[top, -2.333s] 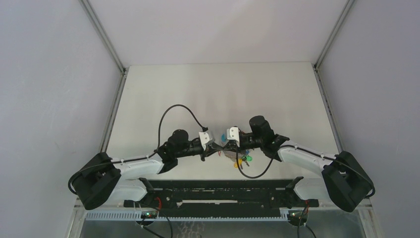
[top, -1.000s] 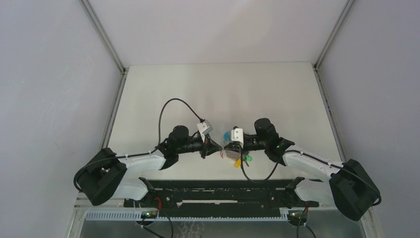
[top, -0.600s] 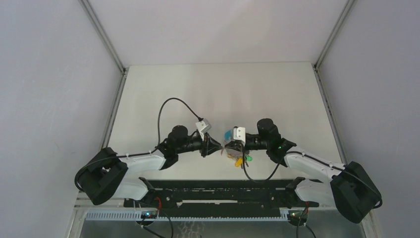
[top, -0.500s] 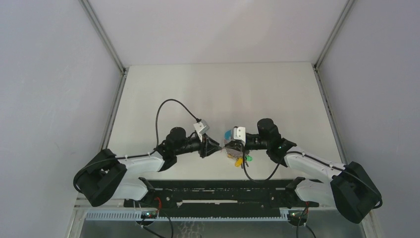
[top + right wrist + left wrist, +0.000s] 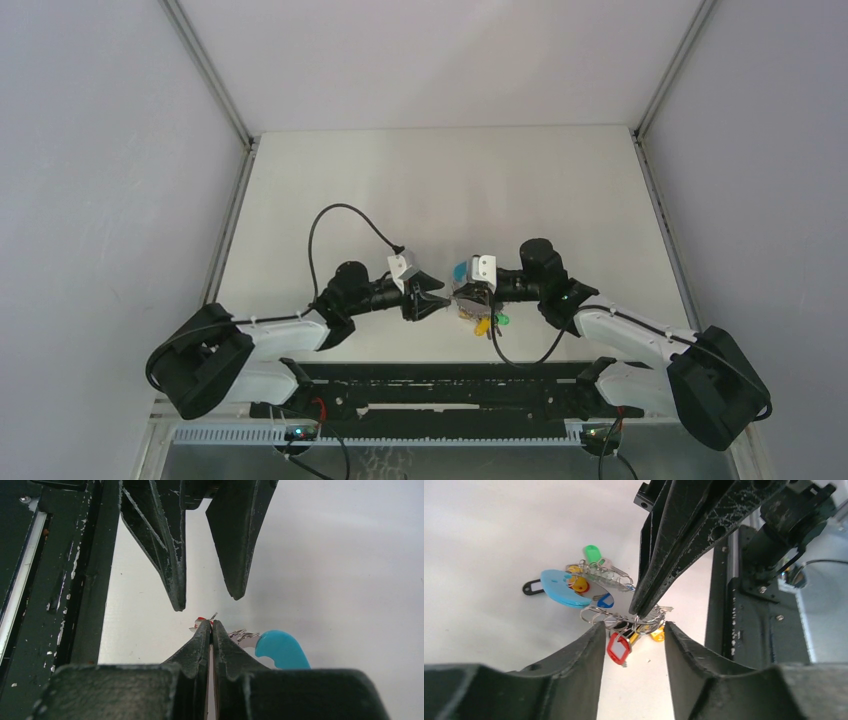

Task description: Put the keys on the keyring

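Pinching the keyring (image 5: 564, 587) by its wire rim with our right gripper (image 5: 640, 611) clamped tight, we hold it off the table (image 5: 484, 540) so the red-tagged key (image 5: 619, 648) seems to hang from it, while our left gripper (image 5: 209, 602) stands parted and empty just opposite.

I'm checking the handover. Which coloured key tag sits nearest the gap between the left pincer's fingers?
The red tag: it hangs at the gap of the left pincer, while the green tag, blue tag and black tag lie farther off.
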